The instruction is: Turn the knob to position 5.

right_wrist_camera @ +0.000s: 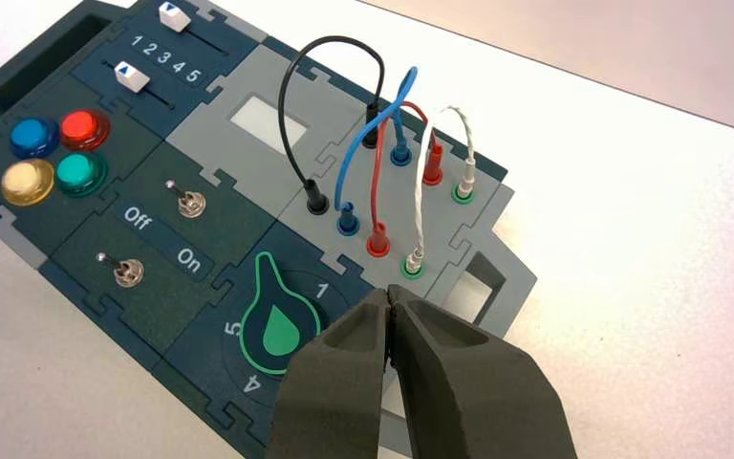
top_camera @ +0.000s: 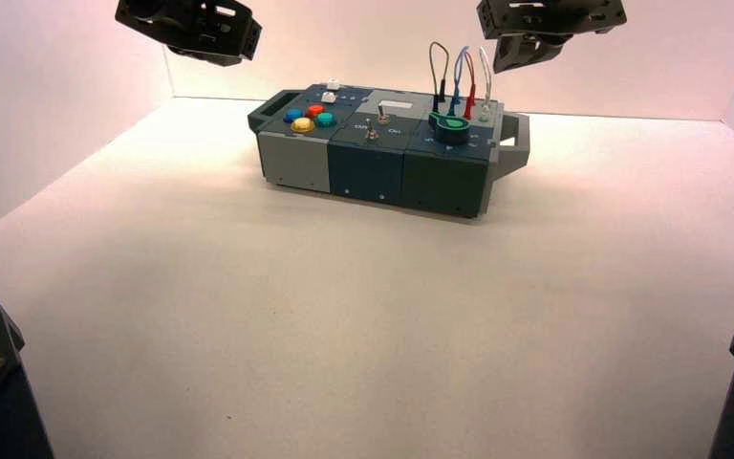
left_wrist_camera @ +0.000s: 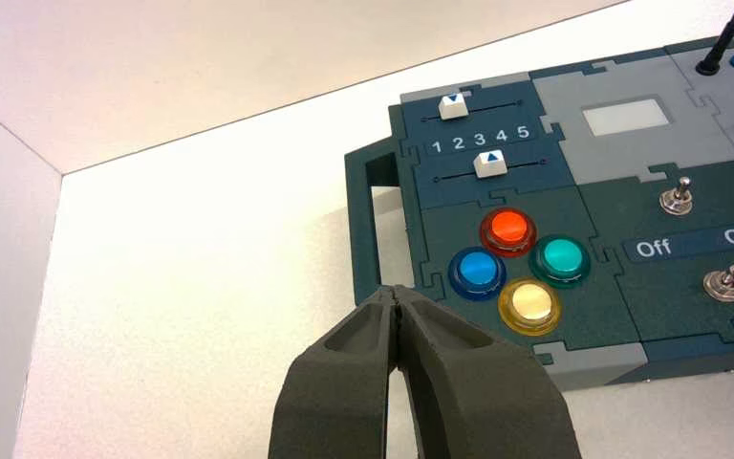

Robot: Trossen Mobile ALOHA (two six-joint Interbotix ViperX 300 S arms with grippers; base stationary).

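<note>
My right hand (right_wrist_camera: 391, 298) hovers pressed together above the green knob (right_wrist_camera: 277, 320); I should spread it, straddle the pointer, twist toward 5.

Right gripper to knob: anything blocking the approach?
Nothing visible sits between them. The right gripper, jaws closed, hangs over the box beside the knob. The looped wires are plugged in farther back, off that path. The left gripper waits by the coloured buttons.
</note>
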